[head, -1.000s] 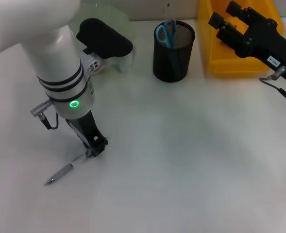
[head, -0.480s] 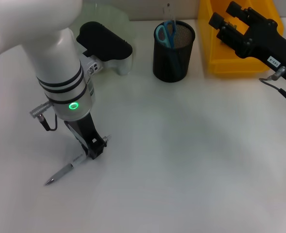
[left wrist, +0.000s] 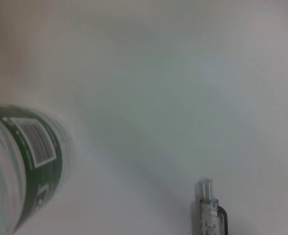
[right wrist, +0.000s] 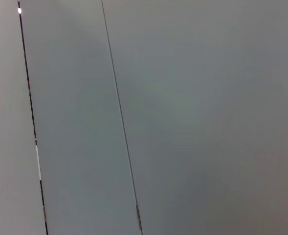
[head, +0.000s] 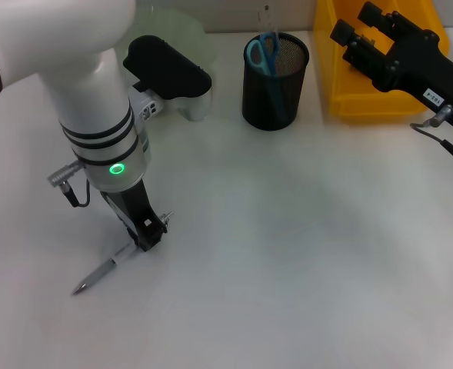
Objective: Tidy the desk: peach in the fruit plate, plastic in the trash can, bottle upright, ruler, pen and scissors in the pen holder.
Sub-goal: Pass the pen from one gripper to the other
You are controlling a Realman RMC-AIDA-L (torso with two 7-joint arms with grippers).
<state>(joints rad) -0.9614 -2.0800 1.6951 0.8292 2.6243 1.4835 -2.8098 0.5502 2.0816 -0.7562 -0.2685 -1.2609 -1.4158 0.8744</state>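
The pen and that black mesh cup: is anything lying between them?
No. In the head view, only bare white desk separates the pen from the pen holder.

A yellow plastic bin [head: 341, 92] stands at the far right edge of a white tabletop [head: 303, 254], just beside a grey wall [right wrist: 183, 117] with 2 thin seams.

Open white desk [head: 303, 254] lay between the pen [head: 103, 269] and the pen holder [head: 274, 81]. The left arm [head: 95, 115] blocked the far-left; the right arm [head: 411, 61] overhung the yellow bin [head: 341, 100].
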